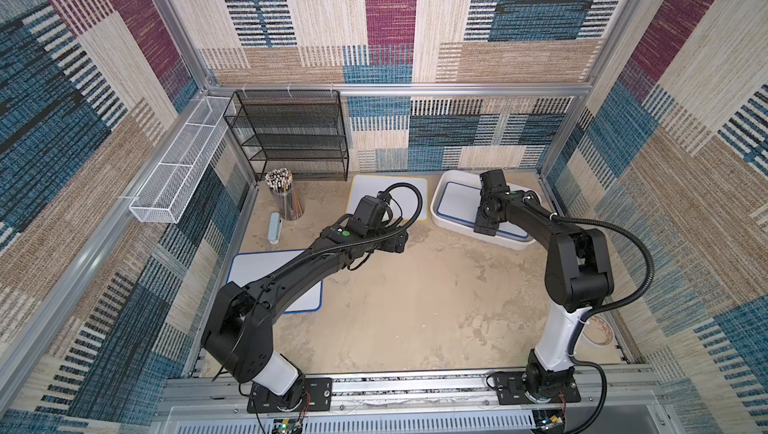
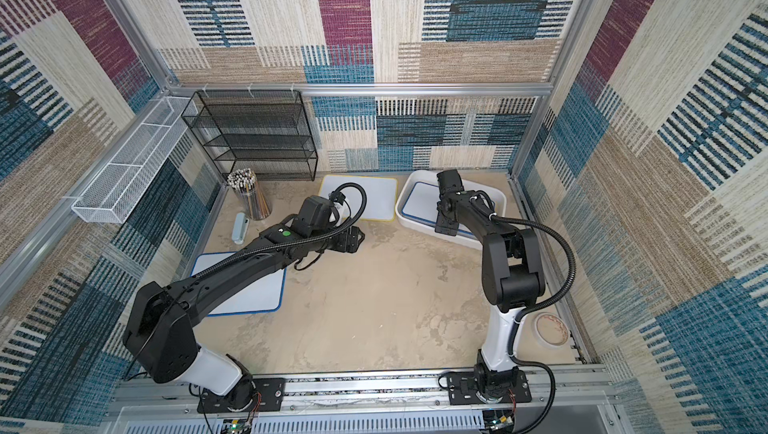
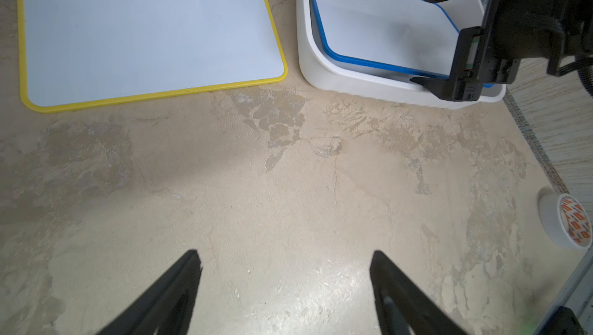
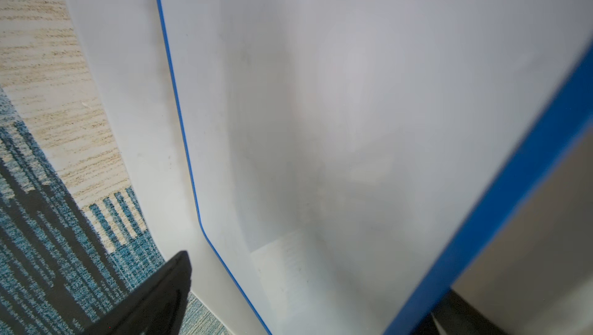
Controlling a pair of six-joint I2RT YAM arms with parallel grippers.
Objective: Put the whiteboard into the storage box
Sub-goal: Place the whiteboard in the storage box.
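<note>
Already a blue-rimmed whiteboard lies inside the storage box, a little tilted, at the far right of the worktop. The right tool hangs over its near end with fingers wide apart, clamping nothing. The left tool is also spread and empty, above the worktop near the yellow-rimmed whiteboard.

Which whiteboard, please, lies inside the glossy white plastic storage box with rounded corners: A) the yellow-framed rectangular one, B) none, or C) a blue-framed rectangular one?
C: the blue-framed whiteboard lies within the walls of the storage box, while the yellow-framed whiteboard lies on the table beside it.
</note>
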